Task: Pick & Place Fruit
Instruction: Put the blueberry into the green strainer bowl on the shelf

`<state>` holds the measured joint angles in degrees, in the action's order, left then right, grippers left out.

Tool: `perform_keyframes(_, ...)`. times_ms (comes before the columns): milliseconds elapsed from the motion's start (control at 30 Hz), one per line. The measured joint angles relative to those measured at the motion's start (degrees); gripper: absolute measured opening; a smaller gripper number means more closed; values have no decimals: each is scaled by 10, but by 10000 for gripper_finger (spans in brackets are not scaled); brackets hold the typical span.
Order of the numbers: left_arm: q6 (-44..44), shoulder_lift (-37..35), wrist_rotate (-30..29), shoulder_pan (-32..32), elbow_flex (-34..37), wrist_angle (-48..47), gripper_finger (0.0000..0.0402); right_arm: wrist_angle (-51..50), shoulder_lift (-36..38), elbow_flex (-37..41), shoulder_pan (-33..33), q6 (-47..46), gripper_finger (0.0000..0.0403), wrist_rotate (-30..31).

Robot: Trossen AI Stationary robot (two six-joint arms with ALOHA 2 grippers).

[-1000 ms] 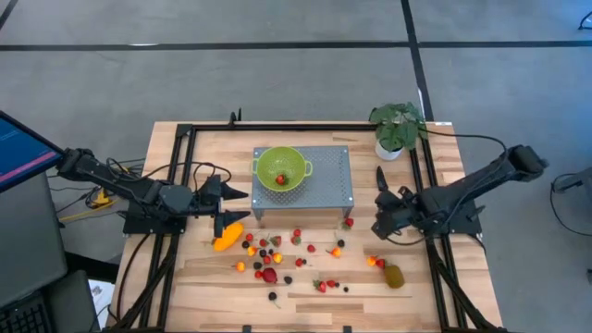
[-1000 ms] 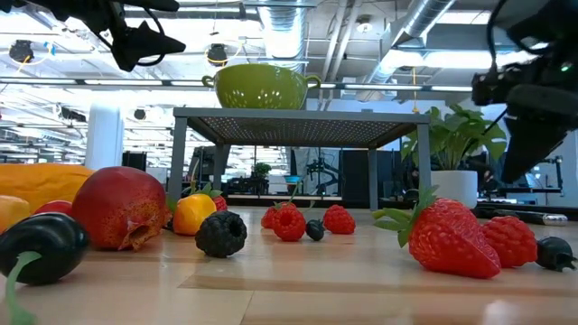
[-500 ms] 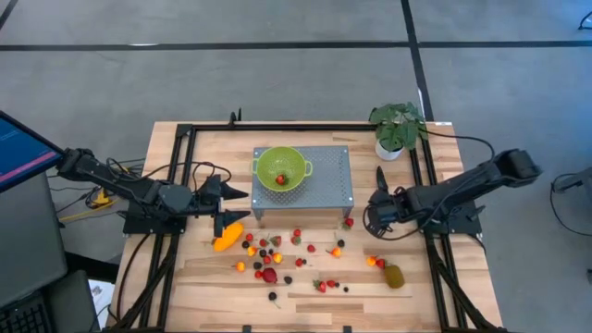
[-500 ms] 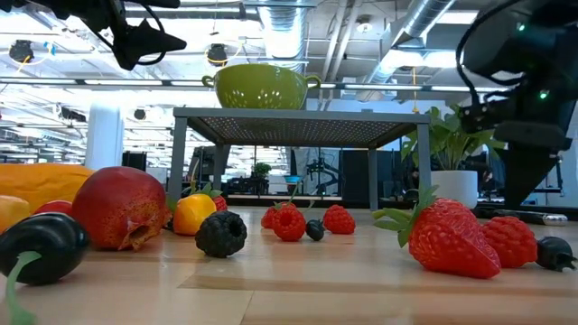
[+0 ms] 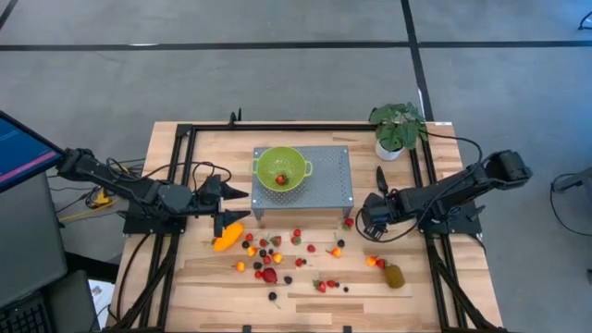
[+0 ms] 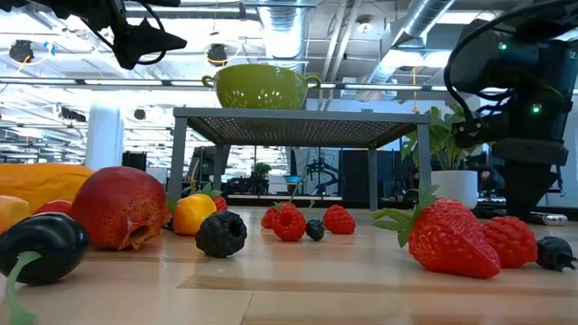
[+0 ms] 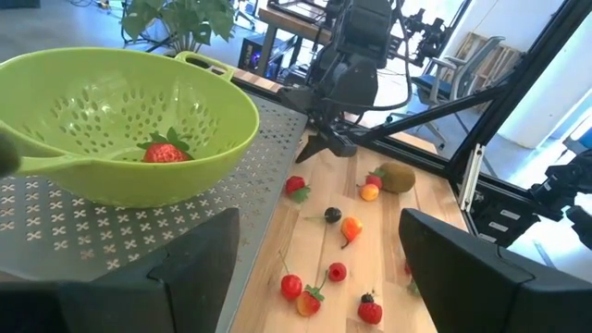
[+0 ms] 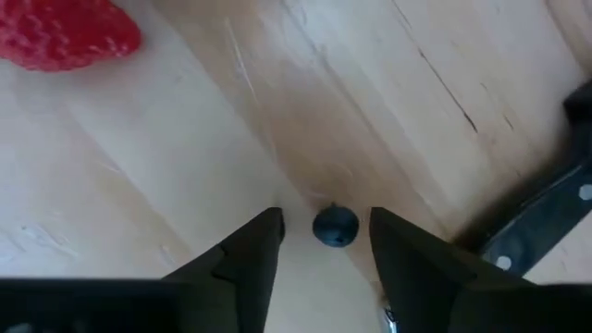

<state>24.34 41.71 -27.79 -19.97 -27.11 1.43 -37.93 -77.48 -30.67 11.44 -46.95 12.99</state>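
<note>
Small red, orange and dark berries (image 5: pixel 296 250) lie scattered on the table in front of a metal rack (image 5: pixel 328 180). A long orange fruit (image 5: pixel 227 236), a red round fruit (image 5: pixel 269 275) and a kiwi-like oval (image 5: pixel 395 276) lie among them. A green colander (image 5: pixel 280 169) stands on the rack with one strawberry (image 7: pixel 166 153) inside. My right gripper (image 8: pixel 326 216) is open and points down at the table right of the rack; its fingers stand on either side of a dark blueberry (image 8: pixel 335 228). My left gripper (image 5: pixel 231 205) hovers open, left of the rack.
A black-handled knife (image 8: pixel 541 231) lies close beside my right gripper, and a strawberry (image 8: pixel 65 32) lies on its other side. A potted plant (image 5: pixel 398 128) stands at the table's far right. Black frame rails (image 5: pixel 180 185) run along both sides of the table.
My right gripper has come down toward the tabletop. The left arm and the fruit have kept still.
</note>
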Motion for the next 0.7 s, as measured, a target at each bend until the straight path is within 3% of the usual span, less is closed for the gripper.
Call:
perform_keyframes(433,0,0,0,0,0,1,291,10,0,1,0,9,81,-5)
perform_keyframes(700,0,0,0,0,0,2,291,9,0,1,0,10,55,-5)
